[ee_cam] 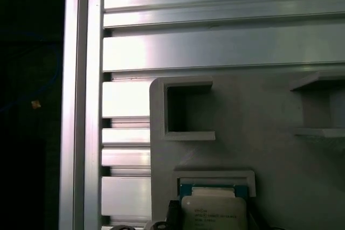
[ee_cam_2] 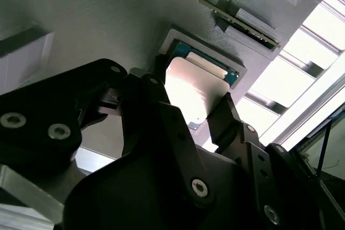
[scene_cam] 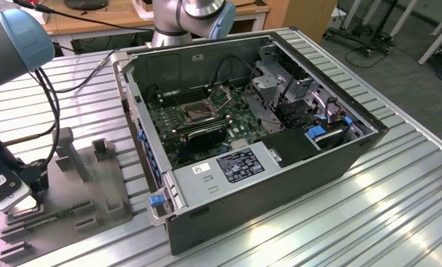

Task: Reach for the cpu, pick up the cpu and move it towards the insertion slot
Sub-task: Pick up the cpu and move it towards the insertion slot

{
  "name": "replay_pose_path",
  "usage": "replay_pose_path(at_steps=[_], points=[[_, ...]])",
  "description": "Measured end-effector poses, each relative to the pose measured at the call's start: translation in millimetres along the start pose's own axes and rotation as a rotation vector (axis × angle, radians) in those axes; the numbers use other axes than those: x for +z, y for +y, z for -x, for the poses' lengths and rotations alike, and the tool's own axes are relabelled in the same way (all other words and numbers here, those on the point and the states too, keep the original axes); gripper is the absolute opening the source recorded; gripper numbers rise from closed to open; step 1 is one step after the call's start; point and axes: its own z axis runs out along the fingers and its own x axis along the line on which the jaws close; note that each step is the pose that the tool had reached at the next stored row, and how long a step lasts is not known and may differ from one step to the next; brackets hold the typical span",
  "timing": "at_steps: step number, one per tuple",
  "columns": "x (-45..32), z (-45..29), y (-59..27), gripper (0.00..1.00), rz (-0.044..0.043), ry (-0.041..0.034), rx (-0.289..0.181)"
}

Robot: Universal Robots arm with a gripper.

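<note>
A ribbed aluminium table (scene_cam: 384,211) of long bright slats carries everything. An open computer case (scene_cam: 280,189) lies across its middle, and a grey plastic tray (scene_cam: 94,178) sits beside the case, towards the table's edge at the exterior view's left. Beyond the far edge there is a wooden bench (scene_cam: 94,19), grey carpet (scene_cam: 406,67) and wheeled stand feet (scene_cam: 358,41). The arm hangs over the tray's outer end. In the second wrist view the gripper (ee_cam_2: 191,95) is down over the cpu (ee_cam_2: 197,79), which lies flat in a square tray recess, also seen in the first wrist view (ee_cam: 214,214). The black fingers (ee_cam_2: 229,117) are spread, one at each opposite edge of the chip; whether they press it cannot be told. The insertion slot (scene_cam: 198,114) lies on the board inside the case, well apart from the cpu.
</note>
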Motion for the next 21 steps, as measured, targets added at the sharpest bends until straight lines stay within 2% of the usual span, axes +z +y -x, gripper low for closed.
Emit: replay_pose_path(at_steps=[10,21], points=[[-0.6,0.0,0.0,0.55,-0.014,-0.0003,0.0],[-1.4,0.0,0.0,0.55,-0.0233,-0.0006,0.0]])
